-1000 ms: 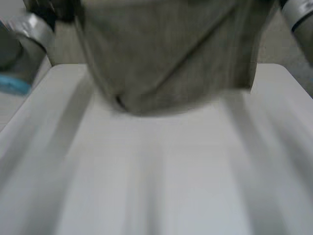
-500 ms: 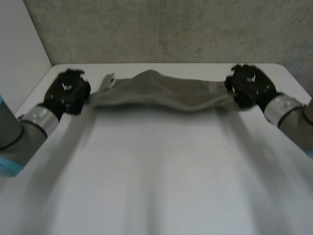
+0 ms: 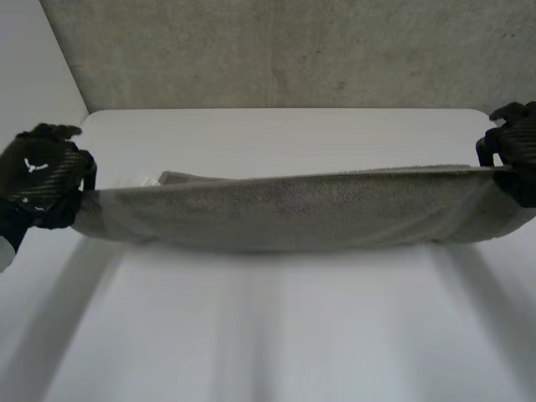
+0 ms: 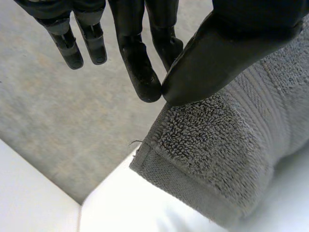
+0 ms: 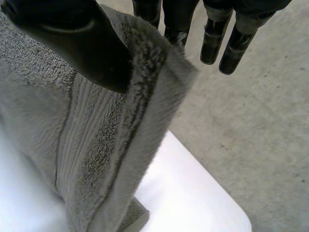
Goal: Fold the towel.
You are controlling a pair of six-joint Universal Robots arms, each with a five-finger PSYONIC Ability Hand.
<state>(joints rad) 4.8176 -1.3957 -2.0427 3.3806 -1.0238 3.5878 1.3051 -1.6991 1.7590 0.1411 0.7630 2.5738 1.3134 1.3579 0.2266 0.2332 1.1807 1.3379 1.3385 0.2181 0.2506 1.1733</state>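
Towel first: where is it?
Stretched as a long grey band between my two hands, over the white surface, sagging slightly in the middle.
Your left hand?
Thumb and one finger pinch an end corner; my other fingers hang straight, touching nothing.
And the right hand?
Thumb presses the other end's hem against the fingers behind it. The cloth is looped terry with a ribbed border.

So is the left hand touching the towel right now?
Touching. The left wrist view shows the left hand pinching a corner of the towel between thumb and finger.
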